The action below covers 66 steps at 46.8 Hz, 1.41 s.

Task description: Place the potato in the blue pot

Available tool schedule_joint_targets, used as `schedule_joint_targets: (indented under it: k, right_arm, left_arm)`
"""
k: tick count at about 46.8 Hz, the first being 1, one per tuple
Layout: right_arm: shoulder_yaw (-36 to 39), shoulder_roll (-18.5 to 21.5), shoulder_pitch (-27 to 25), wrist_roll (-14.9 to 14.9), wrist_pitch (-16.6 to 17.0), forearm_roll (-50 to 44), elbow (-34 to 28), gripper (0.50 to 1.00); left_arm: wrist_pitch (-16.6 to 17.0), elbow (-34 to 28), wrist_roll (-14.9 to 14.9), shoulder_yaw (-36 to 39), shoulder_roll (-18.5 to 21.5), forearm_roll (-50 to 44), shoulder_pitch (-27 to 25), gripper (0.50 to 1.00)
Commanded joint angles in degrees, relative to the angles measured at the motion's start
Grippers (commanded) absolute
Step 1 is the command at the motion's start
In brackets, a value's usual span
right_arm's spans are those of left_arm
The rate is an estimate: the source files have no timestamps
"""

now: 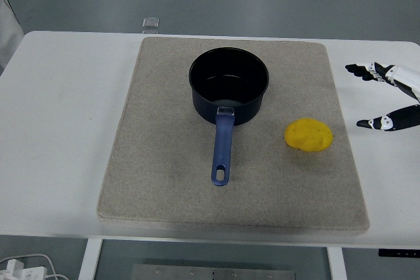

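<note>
One hand only, the right hand, fingers spread and empty, hangs just right of the potato; it should close around it squarely before lifting toward the blue pot beyond.

The potato is a bright yellow, flattened oval with a smooth skin and a small dark speck at its right end. It lies flat on the grey mat, towards the mat's right edge and about midway between the far and near edges of the desk. The blue pot stands upright on the mat's far half, close to the middle between the desk's left and right edges. It is a dark blue saucepan, round, open-topped and empty, its inside dark and glossy. Its lighter blue handle points straight at the desk's near edge and ends in a hanging hole. Potato and pot are apart, the potato lying right of the handle.
</note>
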Motion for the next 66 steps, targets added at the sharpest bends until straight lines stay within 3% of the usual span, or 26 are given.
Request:
schedule_joint_targets:
  k: [1, 14, 34, 45, 51, 66]
  right_arm:
    - [-1.33, 0.29, -0.14, -0.03, -0.08, 0.07, 0.57, 0.94]
    - [-2.03, 5.74, -3.04, -0.74, -1.92, -1.69, -0.83, 0.94]
    - [-2.91, 14.44, -3.83, -0.83, -4.91, -2.74, -7.78, 0.936]
    - [-2.91, 15.94, -5.06, -0.91, -5.88, -3.45, -8.66, 0.928]
    - [-3.96, 15.94, -4.98, -0.83, -6.05, -3.45, -9.97, 0.901]
    - [-4.49, 16.11, -4.8, -0.83, -6.58, -5.2, -10.85, 0.738]
  left_arm:
    - [0.0, 0.0, 0.01, -0.06, 0.0, 0.0, 0.01, 1.0]
    - [0.0, 0.0, 0.01, 0.02, 0.0, 0.0, 0.01, 1.0]
    - [0.0, 0.0, 0.01, 0.02, 0.0, 0.0, 0.01, 1.0]
    - [0.0, 0.0, 0.01, 0.02, 0.0, 0.0, 0.01, 1.0]
    - [0.0, 0.0, 0.01, 0.02, 0.0, 0.0, 0.01, 1.0]
    - [0.0, 0.0, 0.01, 0.02, 0.0, 0.0, 0.01, 1.0]
